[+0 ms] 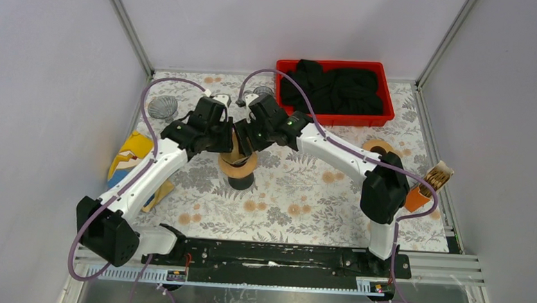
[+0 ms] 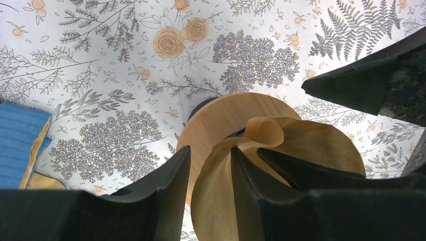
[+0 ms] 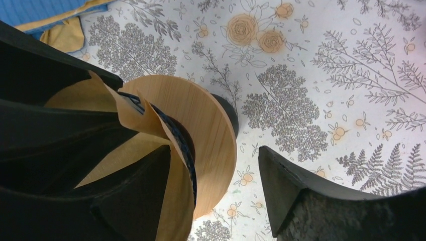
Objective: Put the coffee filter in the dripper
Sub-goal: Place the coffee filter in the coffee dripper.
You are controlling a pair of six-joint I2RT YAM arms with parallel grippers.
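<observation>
Paper coffee filter [image 2: 311, 145] is sitting crumpled over the dripper [image 2: 221, 118], unseated. Left gripper [image 2: 210, 155] is pinching its wall; right gripper [image 3: 213, 150] is spread open, one finger inside. Opposing pulls are likely risking a tear.

Dripper [image 1: 238, 169]: stands upright on the flowered table [image 1: 304, 209], just toward 9 o'clock of its middle in the top view; shows a round, pale wooden collar over a dark base. Coffee filter [image 1: 236, 148]: tan paper cone, half opened and creased; sits over the dripper's mouth, rising toward 12 o'clock in the top view; overhangs the collar's rim at 6 o'clock in the left wrist view, one lip curled over
</observation>
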